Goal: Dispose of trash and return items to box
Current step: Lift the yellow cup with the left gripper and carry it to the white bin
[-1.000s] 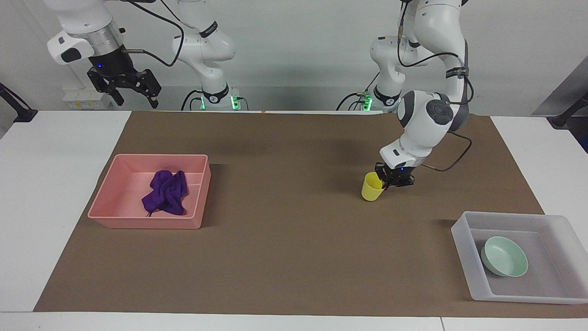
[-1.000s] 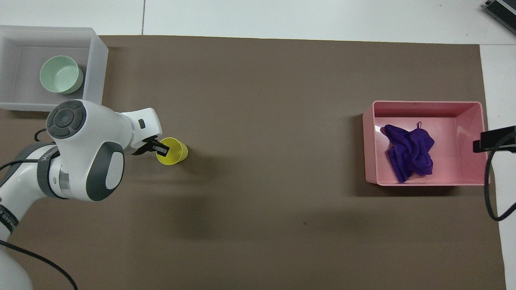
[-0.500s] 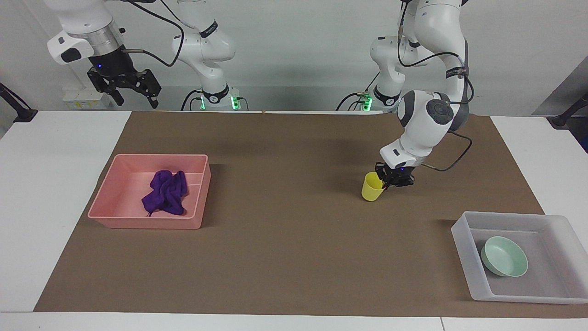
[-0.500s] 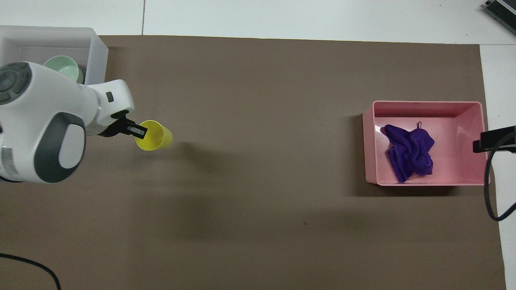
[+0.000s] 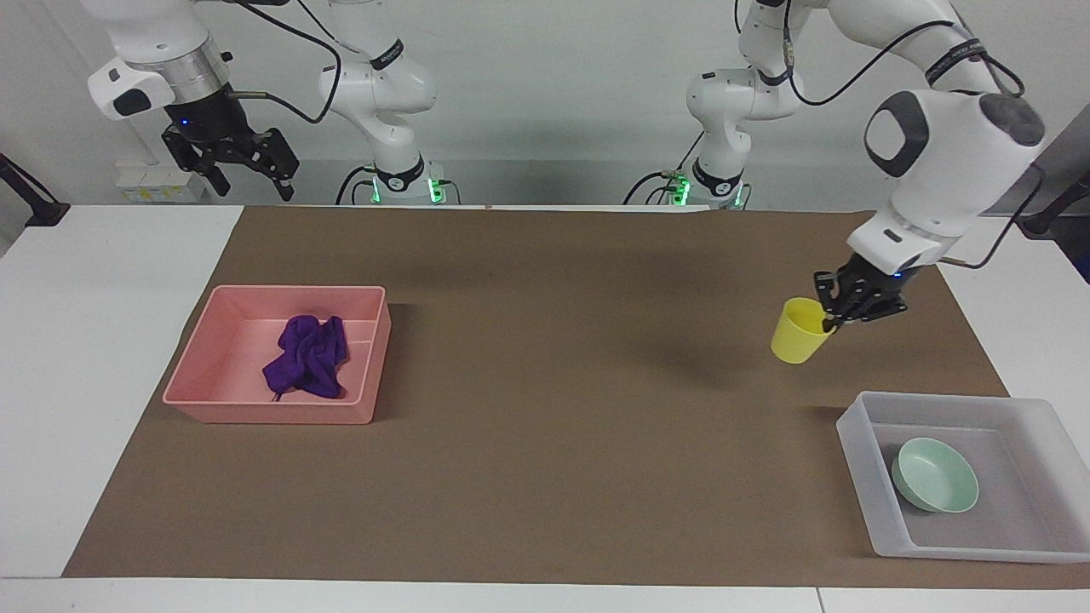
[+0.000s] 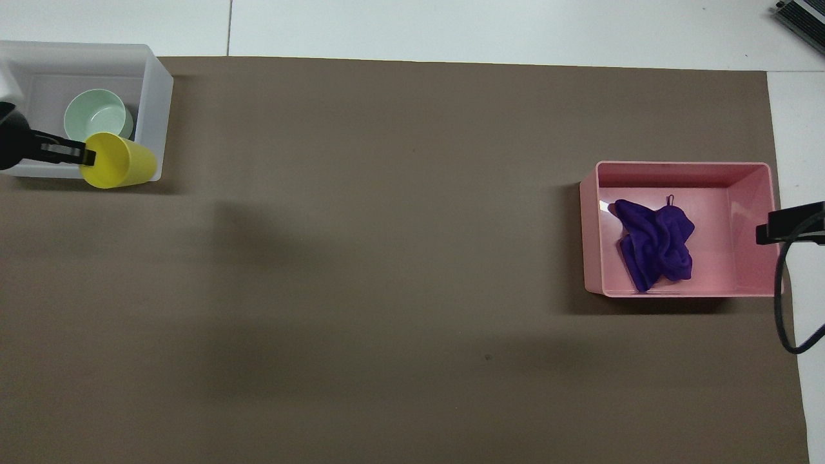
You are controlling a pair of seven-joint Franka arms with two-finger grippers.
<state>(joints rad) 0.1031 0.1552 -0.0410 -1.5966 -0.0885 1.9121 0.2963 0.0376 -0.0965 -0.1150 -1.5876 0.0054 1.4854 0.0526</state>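
Observation:
My left gripper (image 5: 830,320) (image 6: 87,156) is shut on the rim of the yellow cup (image 5: 799,331) (image 6: 119,169), which hangs tilted in the air over the brown mat beside the translucent box (image 5: 853,436) (image 6: 158,84). A mint-green bowl (image 5: 935,486) (image 6: 97,118) lies in the box. The purple rag (image 5: 308,356) (image 6: 654,243) lies crumpled in the pink tray (image 5: 272,412) (image 6: 590,225). My right gripper (image 5: 247,176) waits open, raised above the table's edge at the right arm's end; only a dark part of it (image 6: 789,222) shows in the overhead view.
A brown mat (image 5: 528,409) (image 6: 387,258) covers most of the white table. The pink tray stands toward the right arm's end, the box toward the left arm's end. A black cable (image 6: 783,303) hangs by the pink tray.
My left gripper has lifted the yellow cup off the mat and carried it toward the box. The right arm has stayed still.

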